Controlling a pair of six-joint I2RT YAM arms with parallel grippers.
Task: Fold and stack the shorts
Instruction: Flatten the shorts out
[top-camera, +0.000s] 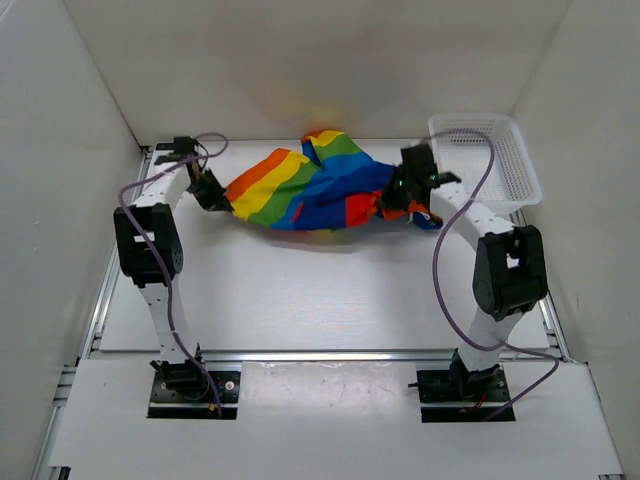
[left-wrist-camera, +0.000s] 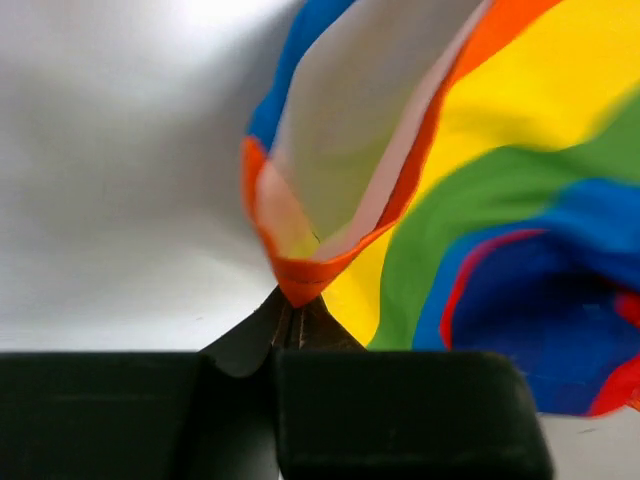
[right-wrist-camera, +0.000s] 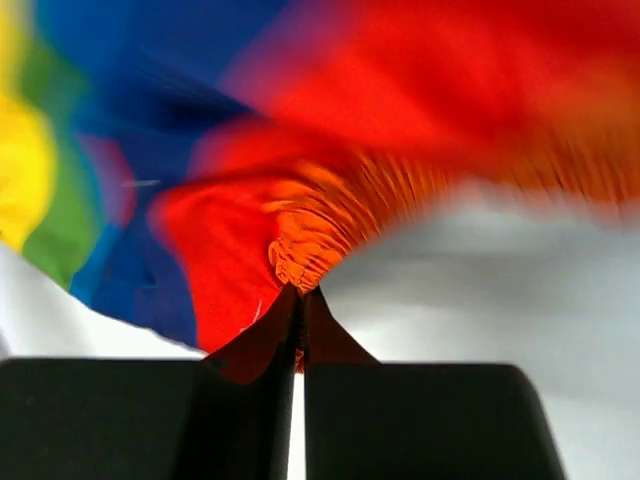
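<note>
Since your left gripper (left-wrist-camera: 298, 318) pinches an orange corner and your right gripper (right-wrist-camera: 300, 305) the gathered waistband, the shorts (top-camera: 310, 190) stretch between them, likely for flattening

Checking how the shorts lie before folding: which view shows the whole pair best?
The top view: the shorts appear whole, end to end. Left wrist view: only a pinched orange corner. Right wrist view: a blurred red gathered edge.

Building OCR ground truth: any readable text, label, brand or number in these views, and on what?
None readable.
The shorts: plain colour stripes only, no tag or print showing.
The white mesh basket: no marking visible.
Both wrist views: blurred close-ups of cloth, no text.
</note>
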